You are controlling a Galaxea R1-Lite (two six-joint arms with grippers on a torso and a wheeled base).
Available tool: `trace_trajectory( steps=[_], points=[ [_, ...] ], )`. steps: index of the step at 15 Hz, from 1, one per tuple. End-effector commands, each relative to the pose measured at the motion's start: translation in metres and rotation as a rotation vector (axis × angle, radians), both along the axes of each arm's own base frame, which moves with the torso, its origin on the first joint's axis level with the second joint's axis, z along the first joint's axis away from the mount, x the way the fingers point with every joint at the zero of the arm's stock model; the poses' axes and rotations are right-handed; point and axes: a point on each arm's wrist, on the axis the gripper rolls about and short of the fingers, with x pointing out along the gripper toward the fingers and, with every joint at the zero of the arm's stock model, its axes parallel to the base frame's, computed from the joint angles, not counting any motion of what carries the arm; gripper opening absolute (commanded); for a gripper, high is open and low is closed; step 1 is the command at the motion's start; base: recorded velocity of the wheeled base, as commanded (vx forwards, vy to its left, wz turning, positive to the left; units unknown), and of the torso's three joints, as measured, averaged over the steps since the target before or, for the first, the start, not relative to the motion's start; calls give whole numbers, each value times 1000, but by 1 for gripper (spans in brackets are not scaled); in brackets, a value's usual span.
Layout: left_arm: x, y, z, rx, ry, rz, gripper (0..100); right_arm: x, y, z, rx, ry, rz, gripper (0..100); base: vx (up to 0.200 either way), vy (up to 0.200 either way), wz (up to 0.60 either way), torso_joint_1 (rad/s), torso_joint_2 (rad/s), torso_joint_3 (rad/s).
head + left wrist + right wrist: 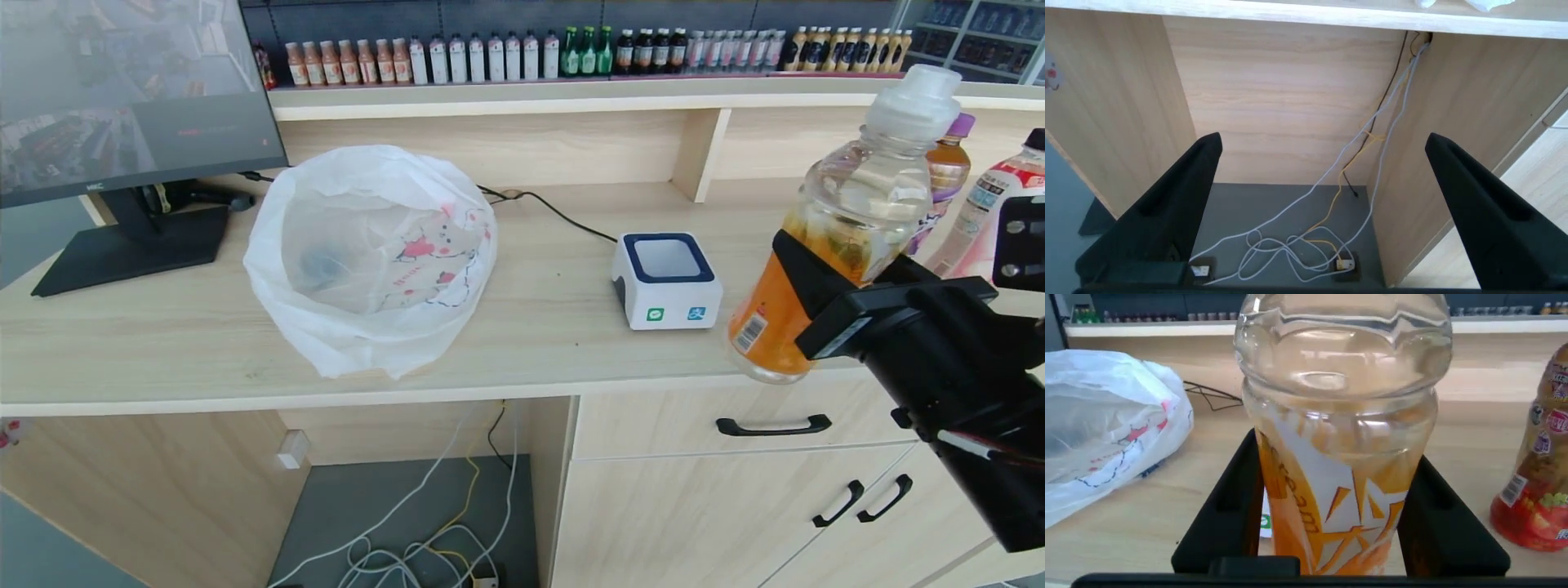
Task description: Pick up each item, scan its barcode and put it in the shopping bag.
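Right gripper (pixel 823 273) clamped on tilted bottle (pixel 853 204), barcode end toward scanner (pixel 665 279) just left, likely for scanning. Left gripper (pixel 1323 151) spread, empty.

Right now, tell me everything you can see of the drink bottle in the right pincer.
The drink bottle is clear plastic with a pale translucent cap and an orange label bearing a barcode near its base, and holds yellowish liquid. It tilts, cap toward the robot's right, over the front edge of the counter beside the scanner. The right pincer clamps its middle from both sides.
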Motion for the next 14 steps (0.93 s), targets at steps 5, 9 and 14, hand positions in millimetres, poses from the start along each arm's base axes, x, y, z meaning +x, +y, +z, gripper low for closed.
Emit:
trace_trajectory(
  steps=[5, 9, 14],
  points=[
    [0, 0, 0, 0, 0, 1, 100, 11, 2, 15, -88, -60, -56, 0, 0, 0, 0, 0, 0, 0],
    [0, 0, 0, 0, 0, 0, 100, 23, 13, 21, -260, -138, -72, 0, 0, 0, 0, 0, 0, 0],
    [0, 0, 0, 0, 0, 0, 100, 42, 30, 28, -425, -253, -53, 0, 0, 0, 0, 0, 0, 0]
  ],
)
